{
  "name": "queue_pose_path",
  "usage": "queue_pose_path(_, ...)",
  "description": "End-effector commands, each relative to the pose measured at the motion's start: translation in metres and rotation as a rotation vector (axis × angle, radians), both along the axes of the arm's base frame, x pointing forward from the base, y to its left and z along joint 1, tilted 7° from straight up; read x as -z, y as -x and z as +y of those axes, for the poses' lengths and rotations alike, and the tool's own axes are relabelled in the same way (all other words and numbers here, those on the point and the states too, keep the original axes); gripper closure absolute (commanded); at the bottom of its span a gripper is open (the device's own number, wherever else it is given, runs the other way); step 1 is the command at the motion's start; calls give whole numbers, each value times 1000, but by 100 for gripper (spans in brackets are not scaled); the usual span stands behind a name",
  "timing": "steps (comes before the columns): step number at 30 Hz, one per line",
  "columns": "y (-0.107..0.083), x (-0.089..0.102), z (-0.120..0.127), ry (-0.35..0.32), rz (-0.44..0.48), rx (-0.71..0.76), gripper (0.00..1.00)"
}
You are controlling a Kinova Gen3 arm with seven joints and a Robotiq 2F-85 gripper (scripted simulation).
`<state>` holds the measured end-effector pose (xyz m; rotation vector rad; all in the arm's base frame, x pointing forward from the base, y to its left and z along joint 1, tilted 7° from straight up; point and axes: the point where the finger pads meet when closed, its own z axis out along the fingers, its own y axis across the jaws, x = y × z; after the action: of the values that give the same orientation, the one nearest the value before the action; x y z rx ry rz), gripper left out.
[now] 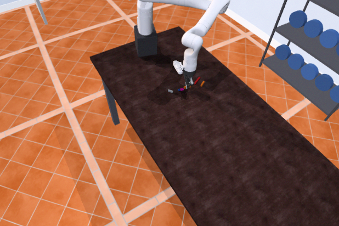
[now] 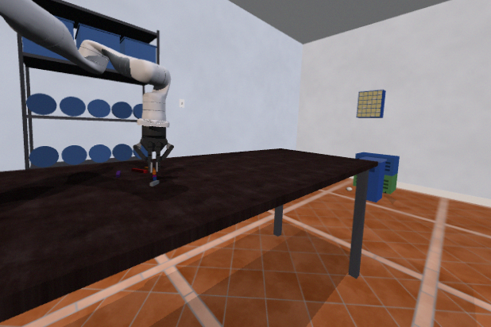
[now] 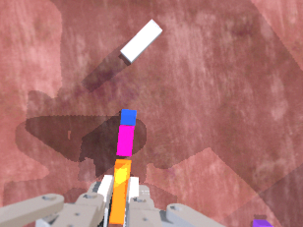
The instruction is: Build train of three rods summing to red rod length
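Down at the dark table, the gripper pinches the orange rod — it lies in line with the magenta rod and blue rod; the grey rod lies apart, angled.

Storeroom-like workroom
Orange tiled floor, shelf rack with blue bins, long dark table.
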<state>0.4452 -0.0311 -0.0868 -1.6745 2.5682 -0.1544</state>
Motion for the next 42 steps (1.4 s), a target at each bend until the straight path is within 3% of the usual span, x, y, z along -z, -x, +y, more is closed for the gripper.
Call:
queue_pose_path(1,-2,0,-2,6,-4,-7,95)
queue_pose_path(42,-3,10,-3,5,-4,-8,95)
